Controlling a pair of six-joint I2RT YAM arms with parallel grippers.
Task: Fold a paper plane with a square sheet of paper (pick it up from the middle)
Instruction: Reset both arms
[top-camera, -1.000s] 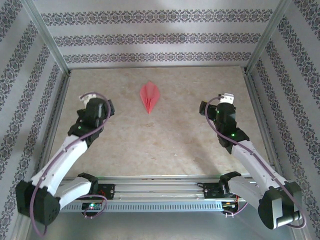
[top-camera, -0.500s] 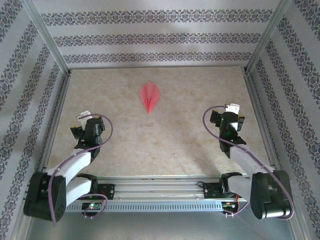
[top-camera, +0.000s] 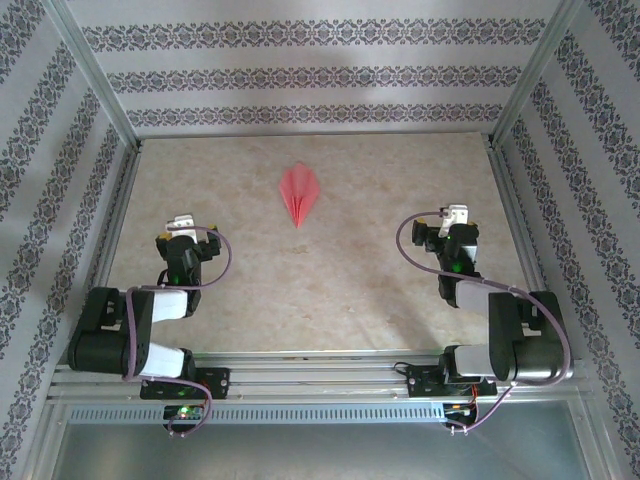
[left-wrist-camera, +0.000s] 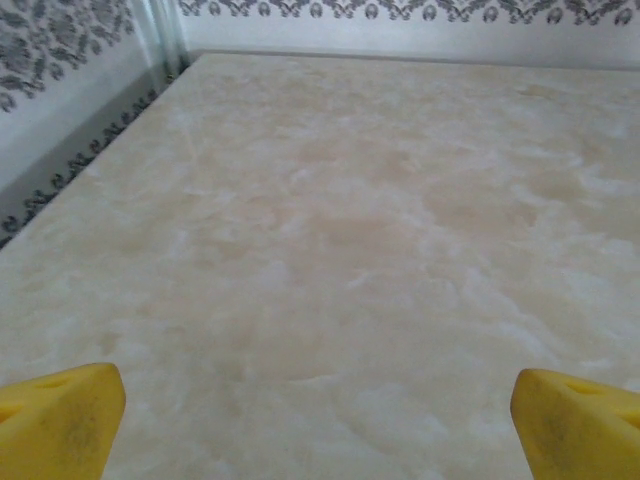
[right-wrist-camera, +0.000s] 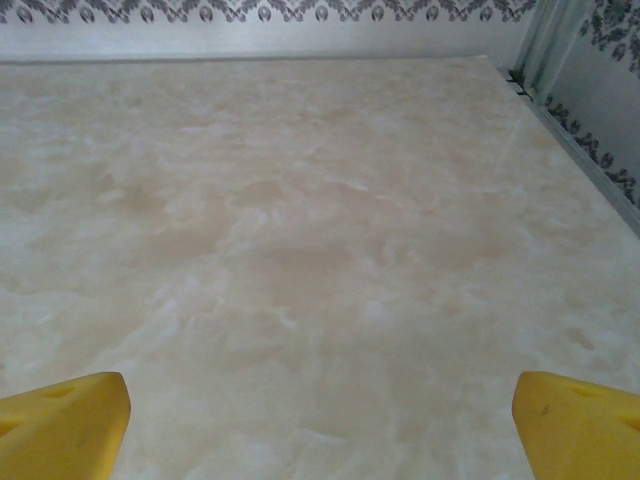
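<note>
Marbled table (top-camera: 330, 290) holds the plane (top-camera: 299, 194) far-centre, nose pointing toward the near edge. Left gripper (top-camera: 181, 223) and right gripper (top-camera: 459, 214), both wide and empty, sit short of it on either side. The left looks nearer.

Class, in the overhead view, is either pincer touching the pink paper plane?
No: the paper plane lies by itself, well apart from the left pincer and the right pincer.

Table (top-camera: 330, 290) open around paper plane (top-camera: 299, 193); walls (top-camera: 300, 75) hem three sides
</note>
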